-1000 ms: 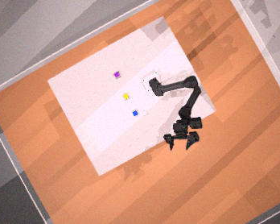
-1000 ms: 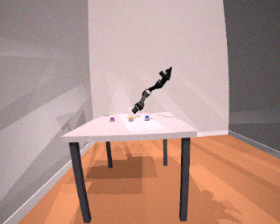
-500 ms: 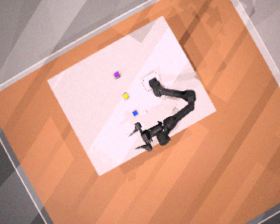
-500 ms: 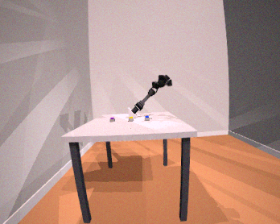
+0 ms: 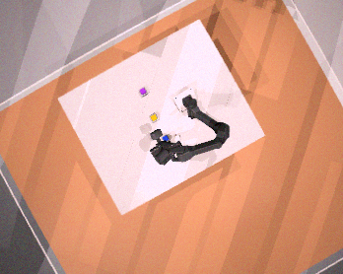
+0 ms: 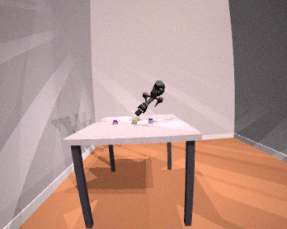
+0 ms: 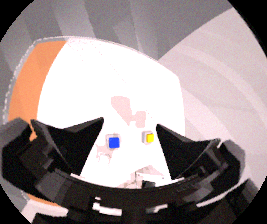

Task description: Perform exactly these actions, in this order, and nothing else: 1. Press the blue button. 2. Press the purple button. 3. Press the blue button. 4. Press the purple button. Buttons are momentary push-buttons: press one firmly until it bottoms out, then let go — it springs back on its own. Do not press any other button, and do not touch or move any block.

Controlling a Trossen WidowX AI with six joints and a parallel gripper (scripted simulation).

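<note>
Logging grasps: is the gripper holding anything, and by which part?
Nothing is held. The gripper is open, above the blue button.

The blue button [image 5: 166,138] is seen as a small square cap, lying flat on the white table [image 5: 102,128] near its middle. It is partly overlapped from above by the arm in the top view, so whether it is depressed cannot be told. The purple button [image 5: 143,91], a like small square, is set flat on the table well apart from the blue button, uncovered and untouched.
</note>
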